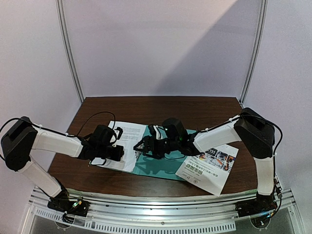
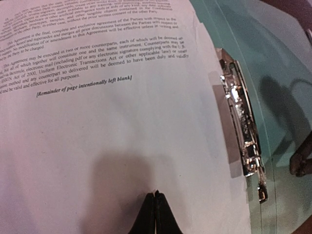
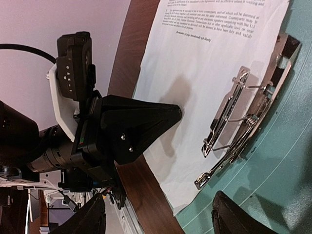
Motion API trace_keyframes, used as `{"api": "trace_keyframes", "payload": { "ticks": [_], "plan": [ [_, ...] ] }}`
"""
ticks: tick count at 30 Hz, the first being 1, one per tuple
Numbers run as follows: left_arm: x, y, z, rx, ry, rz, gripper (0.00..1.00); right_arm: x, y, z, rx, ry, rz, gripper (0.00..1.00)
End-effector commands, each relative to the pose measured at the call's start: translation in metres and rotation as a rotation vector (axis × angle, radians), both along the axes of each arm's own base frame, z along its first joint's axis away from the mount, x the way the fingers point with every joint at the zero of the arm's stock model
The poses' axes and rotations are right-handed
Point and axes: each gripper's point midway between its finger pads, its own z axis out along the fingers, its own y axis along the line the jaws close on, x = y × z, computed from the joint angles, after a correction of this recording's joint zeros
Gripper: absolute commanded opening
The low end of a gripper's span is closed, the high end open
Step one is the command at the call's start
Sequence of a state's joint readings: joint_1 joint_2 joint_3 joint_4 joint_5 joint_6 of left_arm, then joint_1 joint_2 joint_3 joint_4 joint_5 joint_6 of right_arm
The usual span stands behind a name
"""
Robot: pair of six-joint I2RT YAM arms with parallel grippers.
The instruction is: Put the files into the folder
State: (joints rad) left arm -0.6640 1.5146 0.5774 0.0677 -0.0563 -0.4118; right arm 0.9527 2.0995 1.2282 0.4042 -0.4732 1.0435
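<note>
The closed left gripper (image 2: 155, 207) pins the text sheet (image 2: 97, 146), likely so it can't slide; the open right gripper (image 3: 161, 214) hangs near the metal clip (image 3: 239, 122).

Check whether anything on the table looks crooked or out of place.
Yes. The colour-photo sheet lies tilted at the right, partly off the teal folder, one corner near the front edge of the table. The text sheet overhangs the folder's left side, only its edge by the metal clip. Nothing looks torn or spilled.
</note>
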Motion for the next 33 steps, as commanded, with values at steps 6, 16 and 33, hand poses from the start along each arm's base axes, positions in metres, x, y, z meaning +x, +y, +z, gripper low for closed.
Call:
{"api": "trace_keyframes", "payload": {
  "ticks": [6, 16, 33],
  "plan": [
    [-0.012, 0.002, -0.015, 0.05, 0.047, -0.026, 0.03, -0.011, 0.015, -0.022, -0.01, 0.07, 0.013, 0.75],
    [-0.013, 0.001, -0.015, 0.051, 0.045, -0.027, 0.02, -0.012, 0.027, -0.028, 0.018, 0.086, 0.028, 0.75],
    [-0.013, 0.0, -0.015, 0.052, 0.044, -0.032, 0.02, -0.014, 0.041, -0.005, 0.117, 0.064, 0.061, 0.74]
  ]
}}
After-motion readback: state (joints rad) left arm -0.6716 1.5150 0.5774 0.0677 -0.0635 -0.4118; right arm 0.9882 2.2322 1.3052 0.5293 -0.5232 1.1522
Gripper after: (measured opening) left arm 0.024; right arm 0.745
